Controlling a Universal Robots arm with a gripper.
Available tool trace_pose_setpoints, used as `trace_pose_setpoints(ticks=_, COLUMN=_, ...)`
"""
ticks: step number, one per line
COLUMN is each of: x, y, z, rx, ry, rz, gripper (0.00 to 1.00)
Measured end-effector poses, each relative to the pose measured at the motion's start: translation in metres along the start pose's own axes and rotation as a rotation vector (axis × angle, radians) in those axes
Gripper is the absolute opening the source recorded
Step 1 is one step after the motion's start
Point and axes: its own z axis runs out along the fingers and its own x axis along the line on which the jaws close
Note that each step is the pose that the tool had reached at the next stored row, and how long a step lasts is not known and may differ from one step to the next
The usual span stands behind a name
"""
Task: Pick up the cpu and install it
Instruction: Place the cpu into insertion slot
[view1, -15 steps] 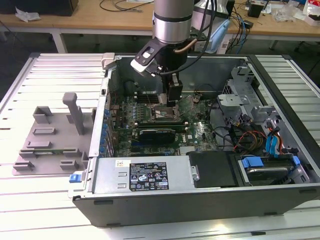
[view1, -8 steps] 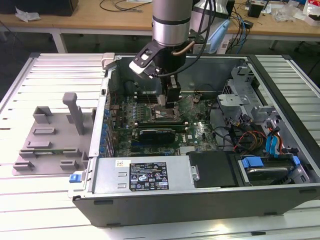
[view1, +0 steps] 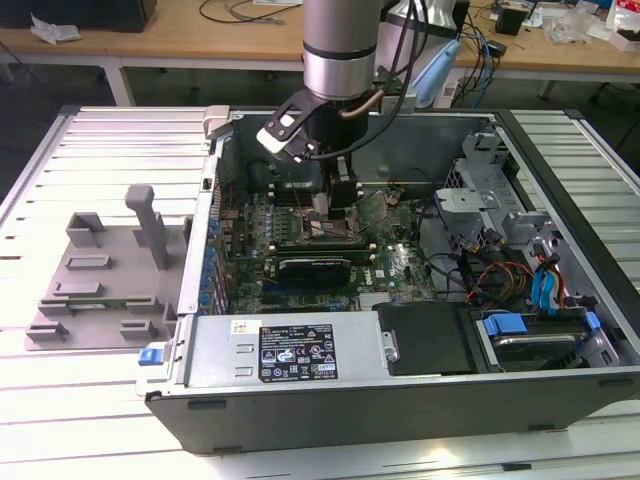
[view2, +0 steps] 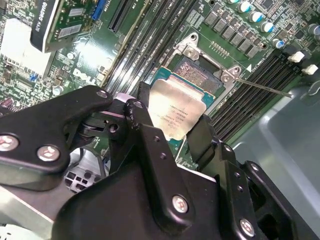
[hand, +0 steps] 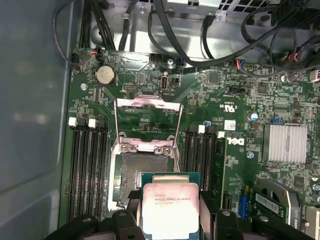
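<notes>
The cpu (hand: 170, 207), a flat square chip with a shiny silver top, is held by its edges between my black fingers (hand: 126, 221). My gripper (hand: 170, 222) is shut on it. The chip hangs just above the open motherboard socket (hand: 136, 176) and overlaps one side of it. The socket's metal load plate (hand: 147, 120) is flipped up and open. In the second wrist view the cpu (view2: 177, 112) is tilted between the fingers (view2: 145, 130), beside the socket (view2: 200, 75). In the exterior view my gripper (view1: 335, 205) reaches down into the open computer case (view1: 400, 400), over the motherboard (view1: 390, 260).
Memory slots (hand: 87, 165) flank the socket on both sides. A silver heatsink (hand: 285, 142) and cables (hand: 175, 40) lie nearby. A grey fixture tray (view1: 100, 290) sits on the table at the exterior view's left, outside the case. Drive bays and wiring (view1: 520, 270) fill the case's right.
</notes>
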Motion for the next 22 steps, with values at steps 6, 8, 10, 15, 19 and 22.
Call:
trace_pose_setpoints(ticks=6, x=0.0009, y=-0.0007, z=0.0082, rx=0.0002, ry=-0.0002, rz=0.005, gripper=0.55)
trace_pose_setpoints(ticks=8, x=0.0031, y=-0.0006, z=0.0094, rx=0.0002, ry=-0.0002, rz=0.005, gripper=0.55)
trace_pose_setpoints(ticks=10, x=0.0052, y=-0.0005, z=0.0104, rx=0.0002, ry=-0.0002, rz=0.005, gripper=0.55)
trace_pose_setpoints(ticks=15, x=0.0114, y=-0.0003, z=0.0140, rx=0.0001, ry=-0.0001, rz=0.006, gripper=0.55)
trace_pose_setpoints(ticks=19, x=0.0151, y=-0.0003, z=0.0201, rx=0.0004, ry=-0.0003, rz=0.008, gripper=0.55)
trace_pose_setpoints(ticks=22, x=0.0168, y=-0.0005, z=0.0267, rx=0.0005, ry=-0.0003, rz=0.009, gripper=0.55)
